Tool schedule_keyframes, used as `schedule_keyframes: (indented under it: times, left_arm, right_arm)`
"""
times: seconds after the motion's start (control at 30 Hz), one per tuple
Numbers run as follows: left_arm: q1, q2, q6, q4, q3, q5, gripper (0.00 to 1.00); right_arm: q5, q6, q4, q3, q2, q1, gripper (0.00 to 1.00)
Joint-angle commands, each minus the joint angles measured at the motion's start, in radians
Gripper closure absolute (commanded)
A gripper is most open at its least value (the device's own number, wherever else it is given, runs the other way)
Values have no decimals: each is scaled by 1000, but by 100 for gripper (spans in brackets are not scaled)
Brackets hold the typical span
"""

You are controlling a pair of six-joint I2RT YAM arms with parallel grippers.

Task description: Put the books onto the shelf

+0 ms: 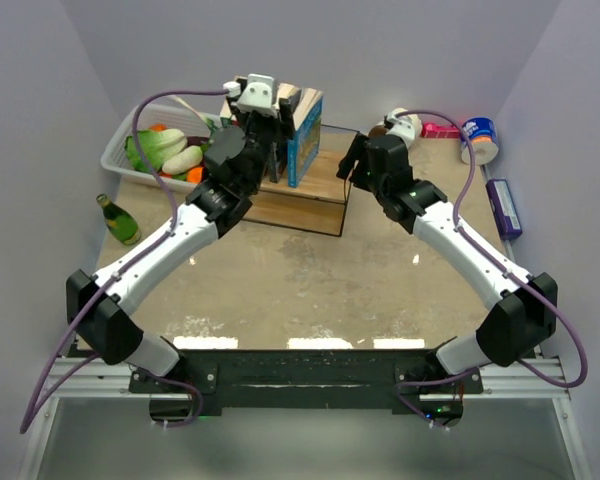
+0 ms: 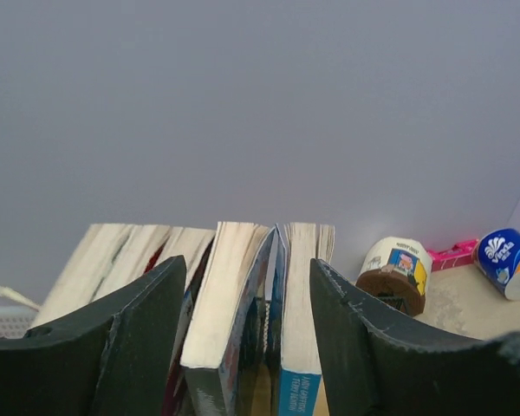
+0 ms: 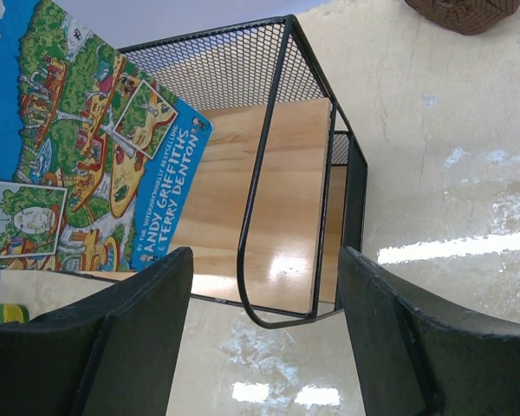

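Books [image 1: 298, 128] stand in a row on the left part of the shelf [image 1: 325, 195], page edges up, and the whole pack leans left. The blue cartoon book [image 3: 87, 147] is at the right end of the row with its cover facing the right arm. We can read "Andy Griffiths" and "Terry Denton" on it. It rests on the wooden board inside the black wire frame.

Left gripper [image 2: 247, 277] is at the tops of the books, jaws spread. No book sits between its fingers [image 2: 121, 338]: the blue-spined one stands to the right of both. The other books fan out behind the left finger. We can't tell whether either pad touches a cover, and we see no squeeze on any book.

Right gripper [image 3: 264, 260] hovers just off the right end of the shelf, jaws wide apart, holding nothing. As far as we can tell it is clear of the frame.

Around the shelf:
- white basket [image 1: 115, 160] of vegetables on its left
- green bottle [image 1: 118, 218] lying near the basket
- purple box [image 1: 503, 207] by the right wall
- blue-and-white roll [image 2: 505, 260]
- small tub [image 2: 394, 270] with a brown base
- something pink [image 2: 455, 253] between the roll and the tub
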Motion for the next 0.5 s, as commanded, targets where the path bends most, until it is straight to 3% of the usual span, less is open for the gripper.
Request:
schedule_keyframes:
  times: [0.0,0.13,0.23,0.27,0.37,0.47]
  left_arm:
    - [-3,-85,16,28,-3,-23,36]
    - [-5,-170,-22,31,-48,9,37]
    - [-20,-244,-67,34,-109,167,57]
    - [-29,-270,-94,34,-127,183,75]
    - [-90,-293,-137,37,-209,230,97]
    - [-164,-276,-140,51,-290,238,100]
  right_arm:
    - [-15,11,33,-5,-14,-5,29]
    - [-16,12,30,-6,-25,-5,30]
    - [-15,7,31,-14,-39,-7,31]
    - [-13,4,31,-16,-43,-4,32]
    - [-12,-2,34,-26,-57,-5,35]
    - [-10,-5,36,-34,-62,-5,36]
